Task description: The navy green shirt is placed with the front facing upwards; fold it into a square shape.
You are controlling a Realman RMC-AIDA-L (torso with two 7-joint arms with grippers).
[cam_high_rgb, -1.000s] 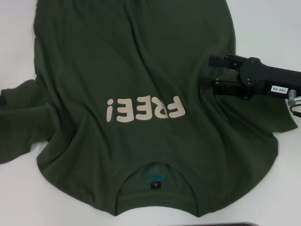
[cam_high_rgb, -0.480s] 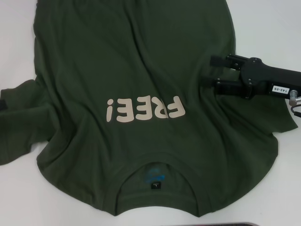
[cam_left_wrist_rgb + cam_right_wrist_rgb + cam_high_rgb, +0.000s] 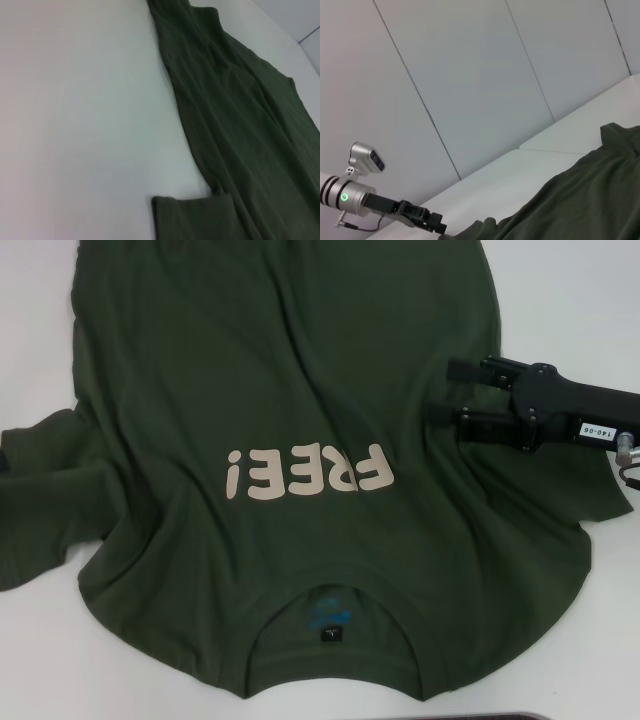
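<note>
We see the navy green shirt (image 3: pixel 290 440) lying spread on the white bench (image 3: pixel 570 300), front side up, with the collar toward the robot and the hem running out of the head view at the far side. The cream letters "FREE!" (image 3: pixel 305 472) stand across the chest and read upside down from the head camera. Inside the collar (image 3: pixel 330 618) there is a blue print and a small black tag (image 3: pixel 330 634). The cloth is not flat — long wrinkles go along the body, and the sleeve on the robot's left (image 3: pixel 45 505) lies bunched outward on the bench.

The right pincer (image 3: pixel 440 392) is over the shirt's right part, beside the end of the letters; its two black fingers (image 3: pixel 470 370) are spread apart and hold nothing. We cannot tell if they touch the cloth.

The left pincer (image 3: pixel 440 230) shows only in the right wrist view, small, at the shirt's edge — whether it is spread or pressed together we cannot tell. The left wrist view shows one long edge of the shirt with a folded corner on the bench.
</note>
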